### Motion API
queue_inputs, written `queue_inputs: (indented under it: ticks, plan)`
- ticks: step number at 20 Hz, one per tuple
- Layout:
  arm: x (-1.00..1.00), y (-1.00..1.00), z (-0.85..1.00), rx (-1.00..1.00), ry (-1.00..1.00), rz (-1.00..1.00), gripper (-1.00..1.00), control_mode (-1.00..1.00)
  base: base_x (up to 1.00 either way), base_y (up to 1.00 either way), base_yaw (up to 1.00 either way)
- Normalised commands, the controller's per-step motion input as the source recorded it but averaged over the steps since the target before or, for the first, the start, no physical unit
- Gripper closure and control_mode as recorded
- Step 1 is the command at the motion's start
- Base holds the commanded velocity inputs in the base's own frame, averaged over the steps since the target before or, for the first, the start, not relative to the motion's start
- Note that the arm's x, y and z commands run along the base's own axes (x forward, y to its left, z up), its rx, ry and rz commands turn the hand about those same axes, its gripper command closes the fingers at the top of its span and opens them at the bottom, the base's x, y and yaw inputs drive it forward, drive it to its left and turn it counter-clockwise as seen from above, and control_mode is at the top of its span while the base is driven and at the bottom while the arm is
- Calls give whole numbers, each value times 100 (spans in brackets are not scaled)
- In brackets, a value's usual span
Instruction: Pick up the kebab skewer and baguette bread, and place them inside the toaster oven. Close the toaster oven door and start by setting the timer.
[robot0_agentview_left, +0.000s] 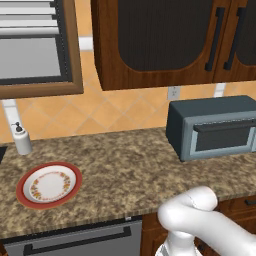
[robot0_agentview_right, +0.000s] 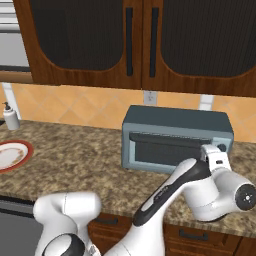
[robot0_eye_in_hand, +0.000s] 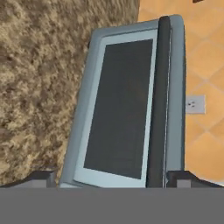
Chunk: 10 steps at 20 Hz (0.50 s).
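Right in front of the oven (robot0_agentview_right: 177, 142), the gripper (robot0_eye_in_hand: 111, 177) faces the door (robot0_eye_in_hand: 118, 109) with its two fingertips spread wide and nothing between them. From the hand view, one tip (robot0_eye_in_hand: 41, 178) sits low beside the door's outer frame and the other (robot0_eye_in_hand: 186, 178) lines up just past the handle (robot0_eye_in_hand: 158, 100), so the whole door falls between the jaws' line. That dark bar handle runs along the door's top edge; because the hand is rolled, the bar appears to run up and down the hand view, near the right side, with the dark window beside it. The door looks shut against the oven body in the left base view too, where the oven (robot0_agentview_left: 212, 127) stands at the right end of the counter (robot0_agentview_left: 125, 170). By my reading, the next move turns on the timer knob, not the handle: the bar's long axis lies across the oven's front, level with the counter, and it sits ahead of the fingers and toward one side of them, while the hand would need to shift toward the knob at the oven's right end and turn it, leaving the door shut. The right base view shows the wrist (robot0_agentview_right: 215, 157) close to the oven's front near its right end, though whether it touches I cannot tell. A red-rimmed plate (robot0_agentview_left: 49, 185) lies well apart at the counter's left end and looks bare. I cannot make out the skewer or the bread.
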Motion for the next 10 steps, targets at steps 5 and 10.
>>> queue_inputs:
  ticks: [5,10]
  plan:
    - [0,-32,-40,-31,1,4,-100,-100,0,0,0]
    - [45,1,-50,-8,0,-1,-100,-100,0,0,0]
